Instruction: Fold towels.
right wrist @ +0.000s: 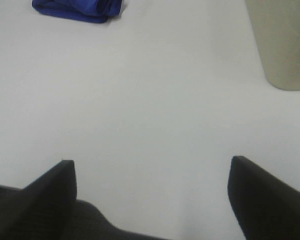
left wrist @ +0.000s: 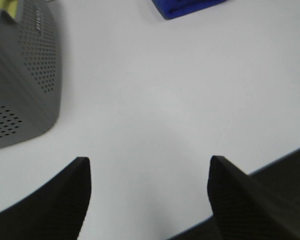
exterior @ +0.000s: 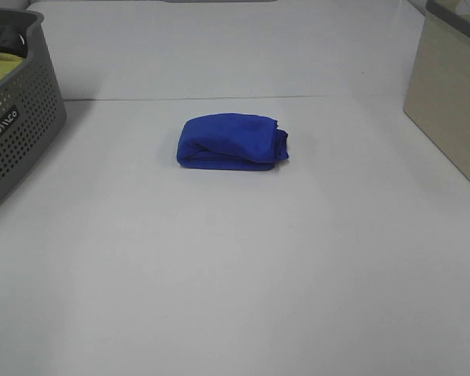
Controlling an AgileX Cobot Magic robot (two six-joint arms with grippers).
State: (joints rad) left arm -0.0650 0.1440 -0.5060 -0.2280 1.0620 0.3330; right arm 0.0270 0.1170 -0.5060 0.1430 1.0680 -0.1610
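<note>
A royal-blue towel (exterior: 232,142) lies folded into a small thick bundle in the middle of the white table (exterior: 235,266). Neither arm shows in the exterior high view. The left wrist view catches one corner of the towel (left wrist: 187,7) far off from my left gripper (left wrist: 150,190), whose jaws stand wide open over bare table. My right gripper (right wrist: 152,192) is also open with nothing between its fingers, and the towel (right wrist: 79,9) lies well away from it.
A grey perforated basket (exterior: 17,117) with a yellow-green cloth (exterior: 1,67) inside stands at the left edge. A beige box (exterior: 450,94) stands at the right edge. The basket (left wrist: 22,80) is near the left gripper; the box (right wrist: 282,42) near the right.
</note>
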